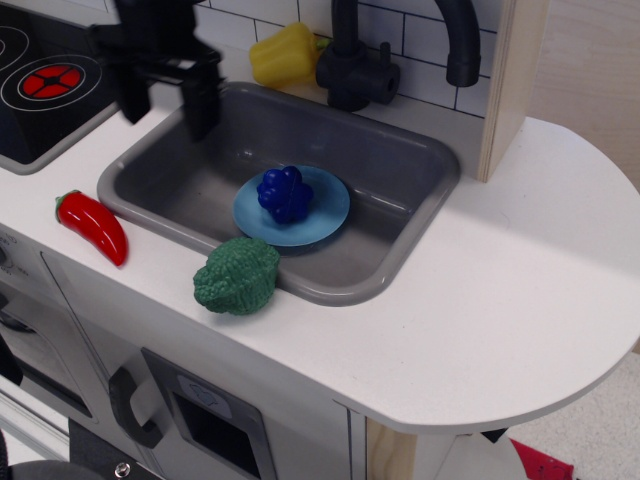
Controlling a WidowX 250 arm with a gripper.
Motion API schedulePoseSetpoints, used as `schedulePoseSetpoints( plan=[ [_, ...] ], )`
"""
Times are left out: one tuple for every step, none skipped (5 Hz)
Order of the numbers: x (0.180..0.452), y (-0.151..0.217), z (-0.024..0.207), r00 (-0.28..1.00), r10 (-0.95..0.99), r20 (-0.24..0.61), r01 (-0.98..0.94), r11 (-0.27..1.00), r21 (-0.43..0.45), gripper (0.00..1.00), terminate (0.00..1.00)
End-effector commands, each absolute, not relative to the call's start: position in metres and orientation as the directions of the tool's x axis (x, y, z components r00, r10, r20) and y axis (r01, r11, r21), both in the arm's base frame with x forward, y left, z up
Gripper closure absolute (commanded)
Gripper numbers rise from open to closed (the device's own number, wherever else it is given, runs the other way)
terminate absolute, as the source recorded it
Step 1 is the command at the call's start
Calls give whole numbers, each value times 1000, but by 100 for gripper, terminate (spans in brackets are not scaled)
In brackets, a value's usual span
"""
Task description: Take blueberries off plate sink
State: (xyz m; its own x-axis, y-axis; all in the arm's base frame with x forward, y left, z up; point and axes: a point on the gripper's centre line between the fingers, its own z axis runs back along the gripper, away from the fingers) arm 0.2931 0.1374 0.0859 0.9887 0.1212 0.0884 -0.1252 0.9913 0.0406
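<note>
The dark blue blueberries (pixel 284 193) sit on the round light blue plate (pixel 325 214), which lies in the grey sink (pixel 400 175). My black gripper (pixel 167 108) hangs over the sink's back left corner, well to the left of the berries and above them. Its two fingers (pixel 203 105) point down with a wide gap between them. It is open and holds nothing.
A green broccoli (pixel 237 276) sits on the white counter at the sink's front rim. A red chili pepper (pixel 95 226) lies to the left. A yellow bell pepper (pixel 283 53) and a black faucet (pixel 357 60) stand behind the sink. The black stovetop (pixel 45 85) is at far left.
</note>
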Motion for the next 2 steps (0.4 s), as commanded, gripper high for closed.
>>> schedulePoseSetpoints(
  plan=[
    [316,116,79,976,32,217,-37,999,16,0,0],
    [321,107,65,971,30,238,-29,1000,-8,0,0]
  ],
)
